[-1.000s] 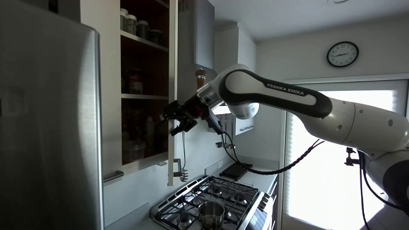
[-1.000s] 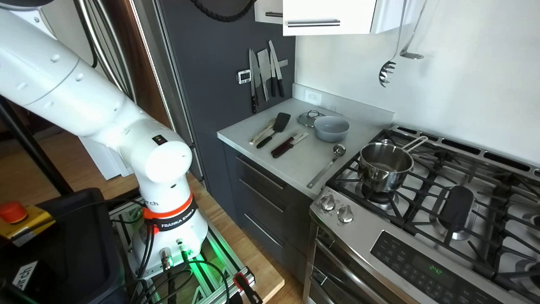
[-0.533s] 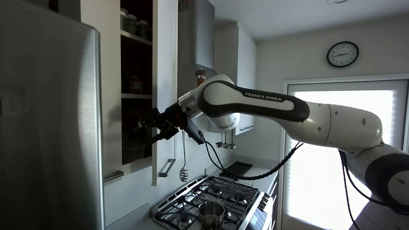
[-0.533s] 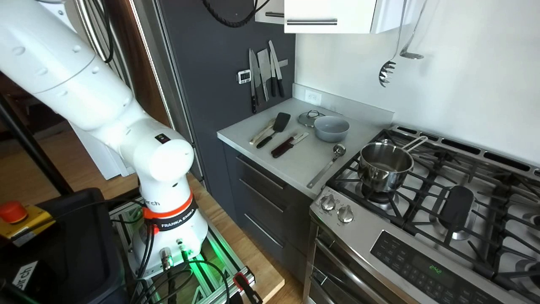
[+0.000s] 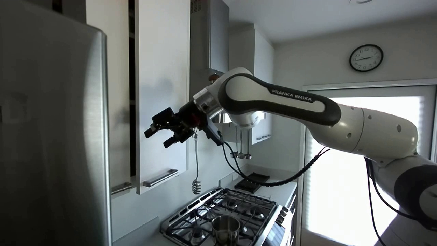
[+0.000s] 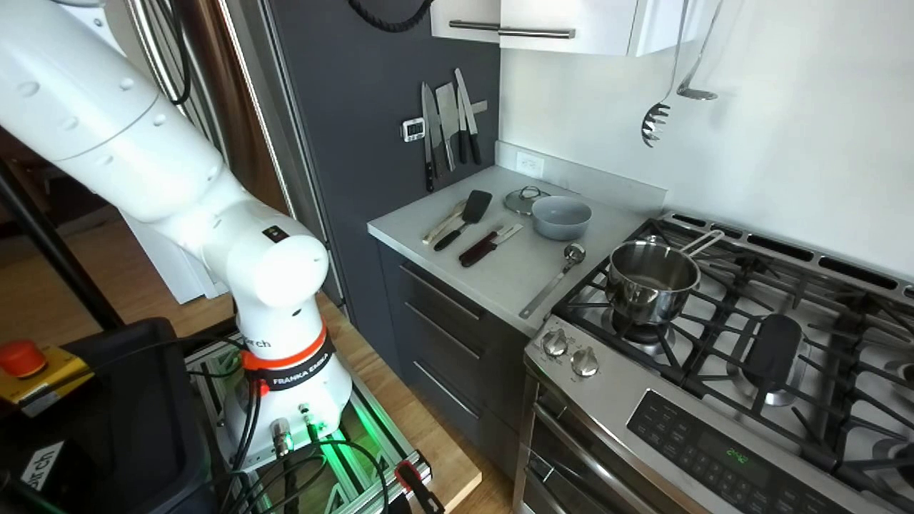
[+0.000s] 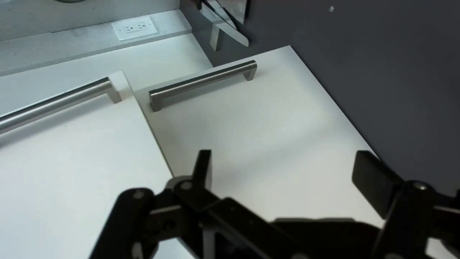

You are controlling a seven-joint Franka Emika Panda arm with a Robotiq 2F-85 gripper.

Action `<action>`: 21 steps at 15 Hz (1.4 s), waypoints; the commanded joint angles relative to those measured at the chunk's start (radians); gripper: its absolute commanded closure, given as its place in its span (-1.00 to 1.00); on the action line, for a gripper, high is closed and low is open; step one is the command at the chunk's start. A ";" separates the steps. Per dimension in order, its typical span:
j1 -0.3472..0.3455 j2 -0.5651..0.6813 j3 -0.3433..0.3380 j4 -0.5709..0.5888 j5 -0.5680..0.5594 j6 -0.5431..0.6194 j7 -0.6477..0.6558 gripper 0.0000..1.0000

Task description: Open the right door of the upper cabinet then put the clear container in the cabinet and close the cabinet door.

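Note:
The right door [image 5: 162, 92] of the upper cabinet [image 6: 668, 25] stands slightly ajar. A narrow dark gap shows at its free edge in an exterior view. Its bar handle [image 6: 537, 33] sits near the bottom edge. In the wrist view the right door [image 7: 68, 162] is the panel on the left, a little proud of the left-hand door [image 7: 258, 122]. My gripper [image 5: 158, 137] is in front of the doors, jaws wide apart with nothing between them. The wrist view shows both black fingers [image 7: 373, 180] over the left-hand door. The clear container is hidden or out of view.
A steel fridge [image 5: 54, 136] borders the near side, a steel hood [image 5: 218, 41] the far side. Below is a stove [image 6: 714, 400] with a pot [image 6: 651, 282]. Utensils such as a pasta server [image 6: 653, 123] hang by the cabinet. Knives [image 6: 450, 121] hang on the dark panel.
The right door has swung from wide open to nearly closed, covering the shelves. My gripper moved toward the cabinet, then slightly back and up, its jaws staying apart.

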 commanded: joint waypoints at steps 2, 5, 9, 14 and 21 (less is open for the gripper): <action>-0.067 -0.062 0.010 0.051 -0.158 -0.185 0.029 -1.00; -0.095 -0.099 0.009 0.080 -0.232 -0.270 0.012 -1.00; -0.118 -0.140 0.006 0.100 -0.280 -0.343 0.009 -1.00; -0.157 -0.182 0.011 0.114 -0.332 -0.426 0.048 -1.00; -0.160 -0.185 0.000 0.118 -0.313 -0.420 0.029 -1.00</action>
